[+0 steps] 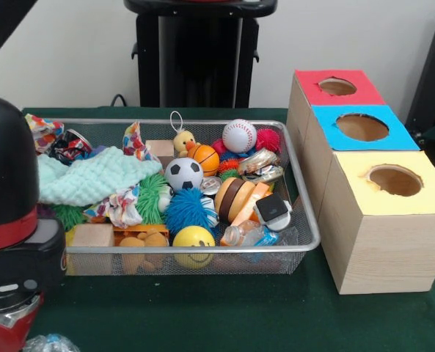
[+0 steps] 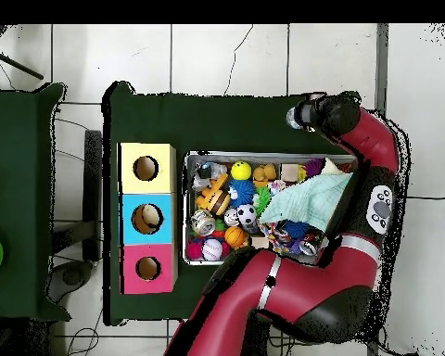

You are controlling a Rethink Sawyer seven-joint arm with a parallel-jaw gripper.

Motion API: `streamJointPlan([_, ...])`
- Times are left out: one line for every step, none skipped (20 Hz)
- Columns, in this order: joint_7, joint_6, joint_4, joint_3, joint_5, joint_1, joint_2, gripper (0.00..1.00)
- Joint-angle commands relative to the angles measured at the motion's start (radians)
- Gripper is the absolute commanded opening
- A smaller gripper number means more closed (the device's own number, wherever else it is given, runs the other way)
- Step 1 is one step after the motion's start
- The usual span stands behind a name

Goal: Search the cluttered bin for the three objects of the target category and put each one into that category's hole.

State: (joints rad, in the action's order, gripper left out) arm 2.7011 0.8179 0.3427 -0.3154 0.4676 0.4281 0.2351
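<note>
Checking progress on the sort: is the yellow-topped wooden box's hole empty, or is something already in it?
Cannot tell. The yellow-topped wooden box shows only shadowed inner wall through its hole in both views.

Bright, even light; shadows perhaps faint.

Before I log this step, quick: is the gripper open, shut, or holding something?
Gripper: holding a clear plastic item. It sits beyond the wire bin, seen in both views.
</note>
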Motion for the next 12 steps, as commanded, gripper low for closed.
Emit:
streamJointPlan([0.138, 0.105, 0.271, 0.091, 0.021, -0.044, -0.076, 0.00])
streamJointPlan([0.134, 0.117, 0.303, 0.086, 0.017, -0.046, -0.101, 0.00])
streamJointPlan([0.125, 0.131, 0.337, 0.084, 0.015, -0.048, -0.127, 0.00])
streamJointPlan([0.112, 0.144, 0.372, 0.086, 0.016, -0.048, -0.154, 0.00])
streamJointPlan([0.096, 0.154, 0.409, 0.092, 0.018, -0.047, -0.179, 0.00])
streamJointPlan([0.082, 0.161, 0.441, 0.098, 0.021, -0.047, -0.201, 0.00])
streamJointPlan([0.072, 0.164, 0.473, 0.101, 0.022, -0.047, -0.222, 0.00])
streamJointPlan([0.064, 0.166, 0.498, 0.105, 0.023, -0.048, -0.240, 0.00])
streamJointPlan([0.060, 0.169, 0.521, 0.109, 0.025, -0.049, -0.256, 0.00])
streamJointPlan([0.056, 0.171, 0.543, 0.113, 0.026, -0.051, -0.271, 0.00])
streamJointPlan([0.055, 0.177, 0.560, 0.115, 0.027, -0.053, -0.285, 0.00])
streamJointPlan([0.053, 0.183, 0.576, 0.117, 0.028, -0.055, -0.298, 0.00])
